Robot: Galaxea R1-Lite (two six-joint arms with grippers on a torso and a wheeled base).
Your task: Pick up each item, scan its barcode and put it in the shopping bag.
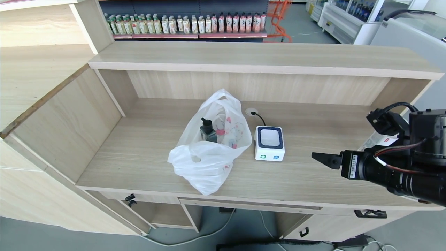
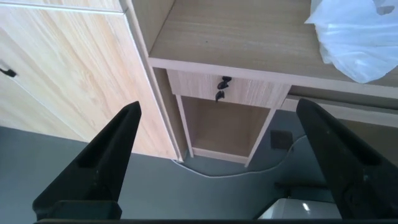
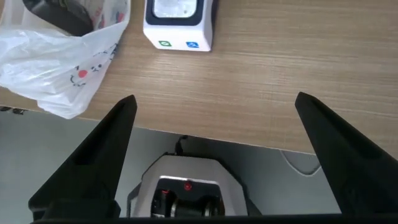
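A white plastic shopping bag [image 1: 209, 153] stands open on the wooden counter [image 1: 296, 174], with a dark pump bottle [image 1: 208, 131] and other items inside. Just right of it sits the white barcode scanner [image 1: 269, 143] with a dark-framed window. My right gripper [image 3: 217, 162] hovers open and empty over the counter's front right edge, to the right of the scanner [image 3: 179, 23]; the bag [image 3: 56, 68] lies beyond it. My left gripper [image 2: 227, 165] is open and empty, held low off the counter's front left corner, with the bag's bottom [image 2: 360, 43] in sight.
A raised shelf [image 1: 264, 57] runs along the counter's back, and a side wall [image 1: 69, 118] closes its left. The scanner's cable goes into a grommet [image 1: 251, 111]. A clear plastic bottle [image 1: 381, 141] lies at the far right behind my right arm. Drawer keys [image 2: 220, 88] hang under the counter.
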